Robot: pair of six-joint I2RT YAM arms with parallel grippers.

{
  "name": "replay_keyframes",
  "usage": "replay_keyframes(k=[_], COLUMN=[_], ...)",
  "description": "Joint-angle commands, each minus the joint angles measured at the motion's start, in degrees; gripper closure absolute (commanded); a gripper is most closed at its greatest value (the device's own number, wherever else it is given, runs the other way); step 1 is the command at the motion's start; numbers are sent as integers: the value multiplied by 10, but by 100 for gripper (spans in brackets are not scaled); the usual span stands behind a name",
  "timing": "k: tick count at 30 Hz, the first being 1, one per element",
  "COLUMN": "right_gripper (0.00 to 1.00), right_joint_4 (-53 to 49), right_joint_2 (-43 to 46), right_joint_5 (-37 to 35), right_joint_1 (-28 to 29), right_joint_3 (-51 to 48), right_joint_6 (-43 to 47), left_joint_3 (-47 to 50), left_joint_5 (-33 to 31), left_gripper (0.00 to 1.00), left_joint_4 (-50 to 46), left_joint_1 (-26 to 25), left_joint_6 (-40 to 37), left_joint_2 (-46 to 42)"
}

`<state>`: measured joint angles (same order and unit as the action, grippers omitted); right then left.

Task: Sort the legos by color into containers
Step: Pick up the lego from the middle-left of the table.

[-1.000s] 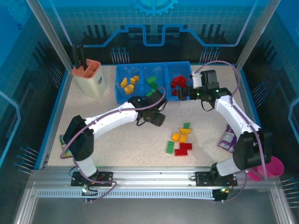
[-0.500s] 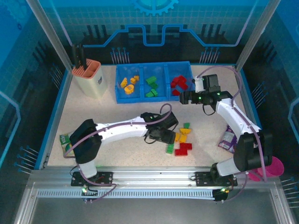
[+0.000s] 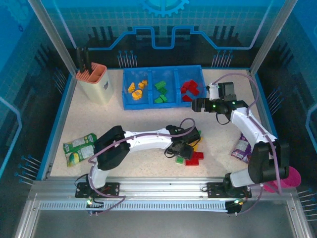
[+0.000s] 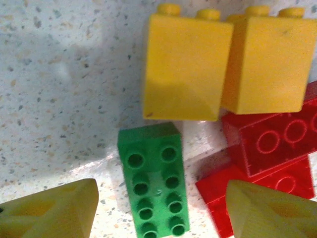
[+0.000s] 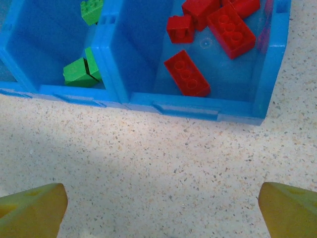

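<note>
Straddles a studs-up green lego (image 4: 153,181) with left gripper (image 4: 161,198) spread, long axis crossing the finger line; holds right gripper (image 5: 162,198) agape near tray (image 5: 188,110).

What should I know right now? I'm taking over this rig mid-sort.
Left gripper: open, fingers either side of a green brick in the loose pile.
Right gripper: open, empty, before the tray.
Done: yellow bricks, green bricks, red bricks binned in separate compartments.
Left: the pile, including loose yellows and loose reds.
</note>
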<state>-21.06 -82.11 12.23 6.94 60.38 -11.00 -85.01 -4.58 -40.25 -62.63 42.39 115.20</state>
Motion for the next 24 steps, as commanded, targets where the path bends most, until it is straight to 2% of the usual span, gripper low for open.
replay_keyframes(k=[1, 12, 18, 24], right_gripper=[0, 0, 0, 0], right_joint_4=[23, 35, 35, 23], right_joint_2=[10, 19, 19, 19], right_joint_5=[23, 34, 32, 14], right_joint_1=[-13, -13, -12, -12], right_joint_3=[-9, -18, -18, -13], right_joint_6=[-13, -16, -16, -3], left_joint_3=[-37, -36, -6, 58], left_joint_5=[18, 39, 49, 72], left_gripper=[31, 38, 52, 60], left_joint_4=[-39, -56, -43, -36], left_joint_1=[0, 21, 32, 54], left_joint_6=[11, 37, 52, 41], left_joint_2=[35, 58, 48, 1])
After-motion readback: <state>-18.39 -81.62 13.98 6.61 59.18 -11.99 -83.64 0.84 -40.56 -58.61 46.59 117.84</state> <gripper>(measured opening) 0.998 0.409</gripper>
